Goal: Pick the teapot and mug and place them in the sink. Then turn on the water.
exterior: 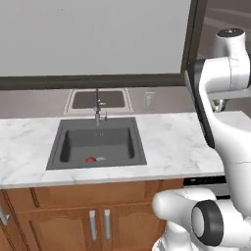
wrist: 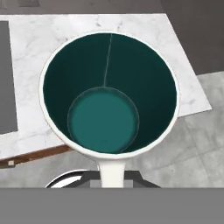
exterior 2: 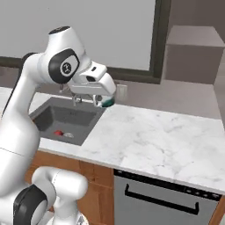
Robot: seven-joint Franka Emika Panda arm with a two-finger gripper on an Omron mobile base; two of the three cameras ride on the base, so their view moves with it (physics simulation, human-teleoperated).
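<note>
Gripping the mug (wrist: 109,94) by its handle, the gripper (exterior 2: 102,102) is clamped on it, jaws nearly together, above the white marble counter (exterior 2: 149,136) just right of the sink (exterior 2: 66,118). The mug hangs upright, mouth toward the hand. The teapot (exterior: 91,159) lies in the basin, near its front edge, well apart from the mug.

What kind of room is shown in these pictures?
Most likely a kitchen: a dark grey rectangular sink with a slim curved tap, a white marble counter and brown wooden cabinets below.
</note>
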